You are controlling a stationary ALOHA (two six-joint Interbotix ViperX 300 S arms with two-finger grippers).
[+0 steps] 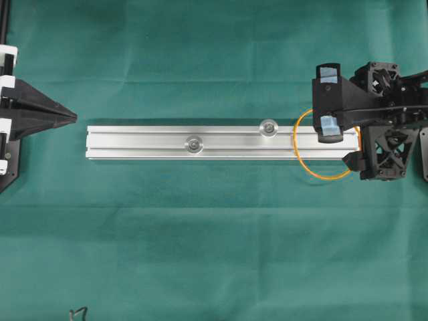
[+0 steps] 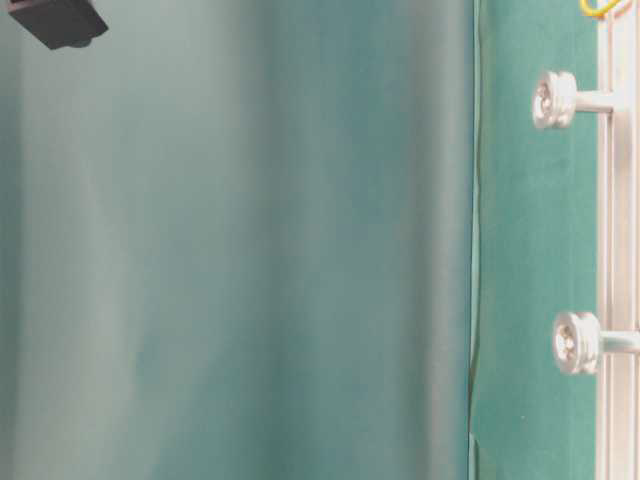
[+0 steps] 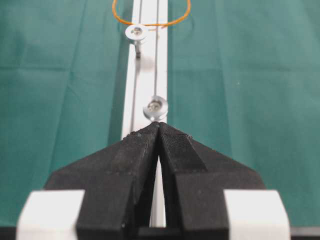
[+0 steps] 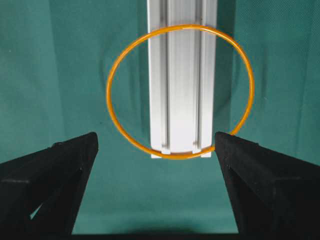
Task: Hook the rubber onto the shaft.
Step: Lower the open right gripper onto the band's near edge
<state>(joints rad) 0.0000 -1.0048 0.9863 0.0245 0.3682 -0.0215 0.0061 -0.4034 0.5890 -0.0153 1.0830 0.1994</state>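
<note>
The orange rubber (image 1: 298, 151) lies as a round loop across the right end of the silver rail (image 1: 140, 143), resting partly on the rail and partly on the green cloth. Two silver shafts (image 1: 269, 127) (image 1: 194, 142) stand up from the rail, and the loop touches neither. My right gripper (image 1: 328, 100) hovers over that rail end, open. In its wrist view the fingers stand wide either side of the rubber (image 4: 108, 97), and the right gripper (image 4: 156, 140) holds nothing. My left gripper (image 1: 70, 117) is shut and empty just off the rail's left end, pointing along it (image 3: 159, 123).
Green cloth covers the whole table. The table-level view shows both shaft heads (image 2: 553, 100) (image 2: 575, 342) sticking out from the rail (image 2: 615, 250), a bit of the rubber (image 2: 595, 8) at the top edge, and a black gripper part (image 2: 55, 20) in the top left corner.
</note>
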